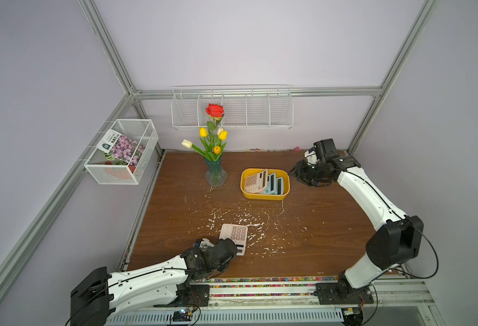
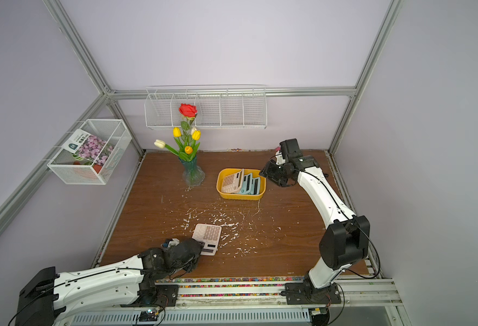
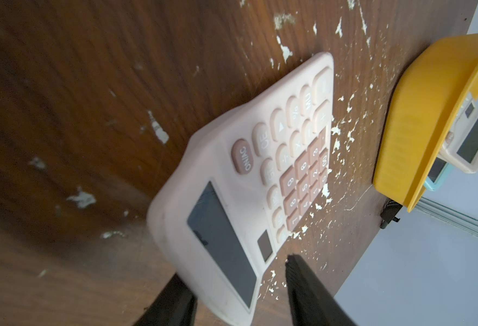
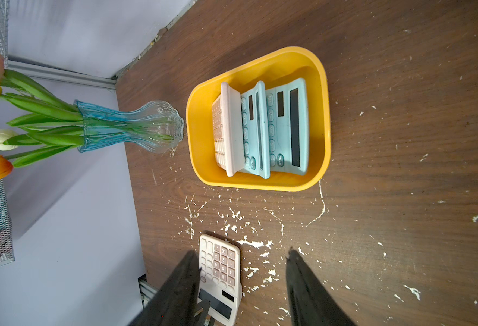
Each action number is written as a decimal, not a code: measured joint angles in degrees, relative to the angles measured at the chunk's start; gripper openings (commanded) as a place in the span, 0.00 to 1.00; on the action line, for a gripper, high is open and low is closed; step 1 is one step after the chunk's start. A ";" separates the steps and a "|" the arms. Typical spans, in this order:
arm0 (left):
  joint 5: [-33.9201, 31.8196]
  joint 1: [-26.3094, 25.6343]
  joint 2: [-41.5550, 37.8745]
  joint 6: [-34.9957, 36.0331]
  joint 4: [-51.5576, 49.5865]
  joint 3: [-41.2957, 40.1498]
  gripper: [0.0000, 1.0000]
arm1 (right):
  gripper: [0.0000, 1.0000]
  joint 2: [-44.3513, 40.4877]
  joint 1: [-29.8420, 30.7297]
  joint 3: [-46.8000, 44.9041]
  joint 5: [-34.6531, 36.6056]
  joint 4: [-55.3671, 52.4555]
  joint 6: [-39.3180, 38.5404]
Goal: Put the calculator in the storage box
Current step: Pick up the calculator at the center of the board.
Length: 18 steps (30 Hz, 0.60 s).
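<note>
A pink calculator lies flat near the table's front. My left gripper is open and straddles its display end. One finger is against the calculator's edge. The other finger stands apart from it with a gap. The yellow storage box sits mid-table. It holds a pink calculator and two light blue ones, all leaning on edge. My right gripper hangs open and empty just right of the box.
A glass vase of flowers stands left of the box. A white wire rack hangs on the back wall. A mesh basket with a seed packet hangs on the left wall. White flecks litter the wooden table.
</note>
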 measured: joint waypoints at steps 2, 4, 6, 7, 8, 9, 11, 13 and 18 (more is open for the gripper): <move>-0.04 0.00 0.35 0.00 0.50 0.00 0.42 | 0.53 0.00 0.00 -0.04 0.00 0.02 0.00; -0.02 0.00 0.42 0.00 0.76 0.00 0.40 | 0.53 0.00 0.00 -0.09 0.00 0.07 0.00; -0.02 0.00 0.44 0.00 0.94 0.00 0.38 | 0.53 0.00 0.00 -0.09 0.00 0.17 0.00; -0.04 0.00 0.42 0.00 0.94 0.00 0.38 | 0.53 0.00 0.00 -0.11 0.00 0.24 0.00; -0.04 0.00 0.44 0.00 0.94 0.00 0.38 | 0.52 0.00 0.00 -0.13 0.00 0.31 0.00; -0.04 0.00 0.44 0.00 0.92 0.00 0.37 | 0.53 0.00 0.00 -0.20 0.00 0.44 0.00; -0.04 0.00 0.44 0.00 1.01 0.00 0.37 | 0.52 0.00 0.00 -0.48 -0.02 0.79 0.00; -0.04 0.00 0.48 0.00 1.25 -0.07 0.37 | 0.52 0.00 0.00 -0.85 0.00 1.01 0.00; 0.02 0.00 1.03 0.00 3.52 -1.14 0.35 | 0.53 0.00 0.00 -1.07 -0.02 1.18 0.02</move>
